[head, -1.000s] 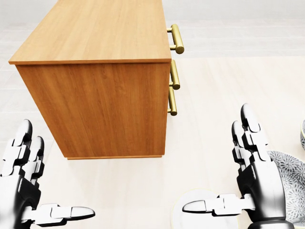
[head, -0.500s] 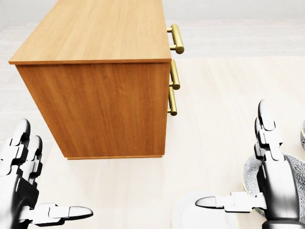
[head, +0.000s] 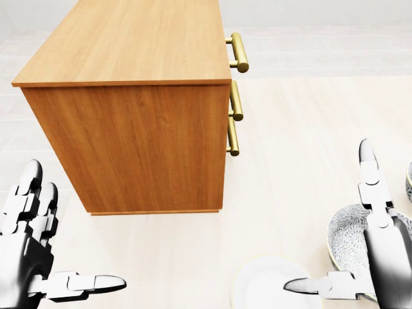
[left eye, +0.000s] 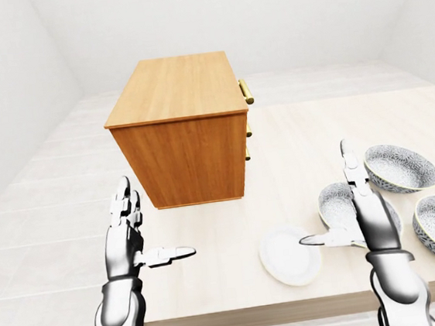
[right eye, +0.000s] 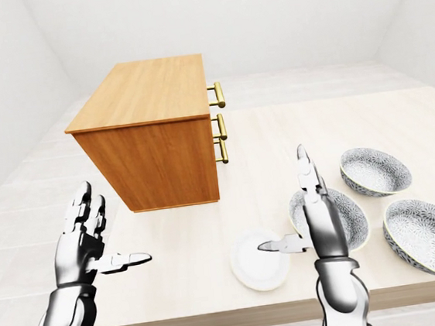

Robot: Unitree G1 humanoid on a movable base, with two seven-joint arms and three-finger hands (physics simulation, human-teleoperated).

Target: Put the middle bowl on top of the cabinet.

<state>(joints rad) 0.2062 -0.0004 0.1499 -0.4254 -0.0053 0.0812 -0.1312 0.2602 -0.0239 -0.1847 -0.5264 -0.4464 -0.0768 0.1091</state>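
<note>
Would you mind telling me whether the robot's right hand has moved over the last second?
Yes. In the head view the right hand has slid rightward, away from the unmoving cabinet, and now covers part of the patterned bowl.

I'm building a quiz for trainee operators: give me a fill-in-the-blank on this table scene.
The table holds ___ patterned bowls. The plate is plain ___. In the left-eye view, the cabinet has its handles on its ___ side. The fingers of the left hand and right hand are ___, not shut.
Missing: three; white; right; open.
</note>
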